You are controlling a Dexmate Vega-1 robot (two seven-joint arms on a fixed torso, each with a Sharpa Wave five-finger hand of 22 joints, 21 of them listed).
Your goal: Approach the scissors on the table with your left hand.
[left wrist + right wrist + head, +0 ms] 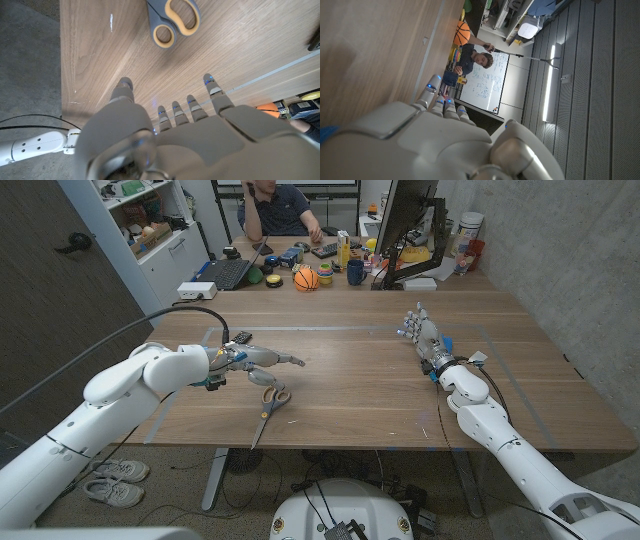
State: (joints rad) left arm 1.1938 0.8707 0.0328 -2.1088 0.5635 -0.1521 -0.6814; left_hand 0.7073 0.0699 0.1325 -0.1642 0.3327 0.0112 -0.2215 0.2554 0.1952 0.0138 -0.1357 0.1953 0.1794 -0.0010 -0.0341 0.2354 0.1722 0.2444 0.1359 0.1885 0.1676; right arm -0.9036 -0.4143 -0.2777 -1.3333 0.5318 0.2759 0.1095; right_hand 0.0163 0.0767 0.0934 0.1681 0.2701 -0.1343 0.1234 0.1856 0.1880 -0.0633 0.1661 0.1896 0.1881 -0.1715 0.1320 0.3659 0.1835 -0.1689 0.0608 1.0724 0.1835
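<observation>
Head view: left hand (262,359) hovers just above scissors (272,401), lower-centre frame; fingers spread, holding nothing. Approach approx. complete, no contact.

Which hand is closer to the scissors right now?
The left hand: it hovers just above the scissors near the table's front edge, fingers spread and holding nothing. The right hand is far across the table.

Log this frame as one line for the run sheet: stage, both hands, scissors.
stage: approach | left robot hand: open, above table beside scissors, no contact | right robot hand: idle, holds nothing | scissors: on table near front edge
</observation>
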